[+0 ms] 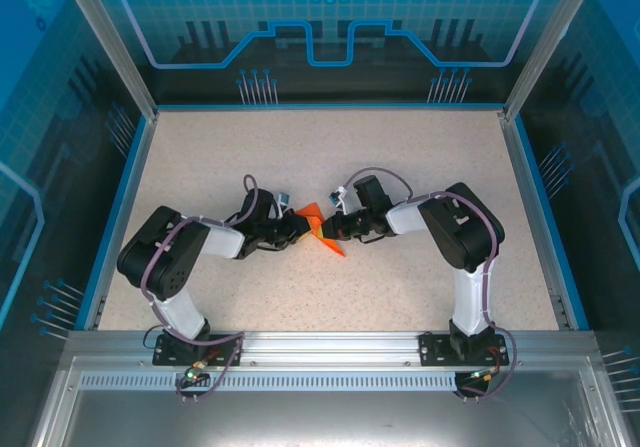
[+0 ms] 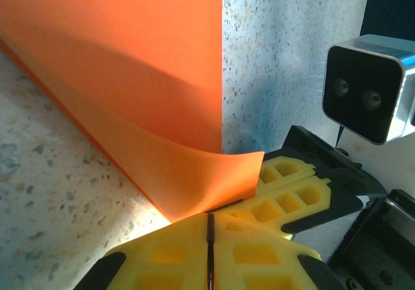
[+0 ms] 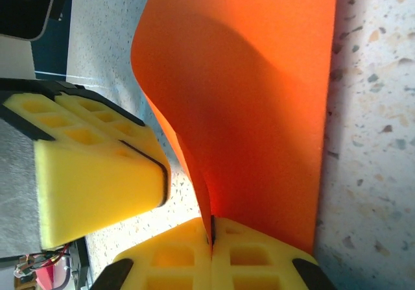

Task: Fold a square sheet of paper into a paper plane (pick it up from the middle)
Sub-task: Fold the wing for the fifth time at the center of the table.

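The square sheet of paper (image 1: 328, 240) is bright orange, creased and partly folded, and stands up off the table at its middle between both grippers. In the left wrist view the paper (image 2: 130, 76) curls down to the tips of my left gripper (image 2: 209, 215), whose yellow jaws are closing with the paper's lower edge at the tip. In the right wrist view the paper (image 3: 259, 108) runs into the slit of my right gripper (image 3: 212, 225), which is shut on it. The two grippers, left (image 1: 300, 229) and right (image 1: 338, 229), almost touch tip to tip. My left gripper's fingers (image 3: 97, 173) are beside the paper's edge.
The speckled beige table (image 1: 330, 157) is bounded by a blue rim (image 1: 128, 177) and clear enclosure walls. The right wrist camera housing (image 2: 366, 89) sits to the right of the paper in the left wrist view. Both arm bases are bolted to the near rail (image 1: 330, 347).
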Tool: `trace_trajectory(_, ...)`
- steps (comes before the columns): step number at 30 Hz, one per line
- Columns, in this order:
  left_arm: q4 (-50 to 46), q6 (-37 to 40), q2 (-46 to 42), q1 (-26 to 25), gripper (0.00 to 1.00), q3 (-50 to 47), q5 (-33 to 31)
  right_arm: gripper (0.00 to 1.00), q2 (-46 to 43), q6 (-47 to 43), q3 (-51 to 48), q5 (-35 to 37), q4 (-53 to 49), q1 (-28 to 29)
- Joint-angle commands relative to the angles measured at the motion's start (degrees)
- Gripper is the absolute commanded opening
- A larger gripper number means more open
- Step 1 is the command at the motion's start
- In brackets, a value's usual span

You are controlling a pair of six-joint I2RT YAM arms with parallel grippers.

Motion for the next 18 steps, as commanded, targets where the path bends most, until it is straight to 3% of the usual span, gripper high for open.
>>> trace_trajectory(1, 2.23, -0.02, 1.68, -0.69, 0.09, 1.31, 0.48, 0.0, 1.84, 1.56, 0.71, -1.07, -0.81, -0.67)
trace_trajectory(18, -3.03, 1.67, 3.96, -0.83, 0.05, 3.44, -2.19, 0.0, 2.2, 1.17, 1.08, -0.69, -1.7, -0.66)
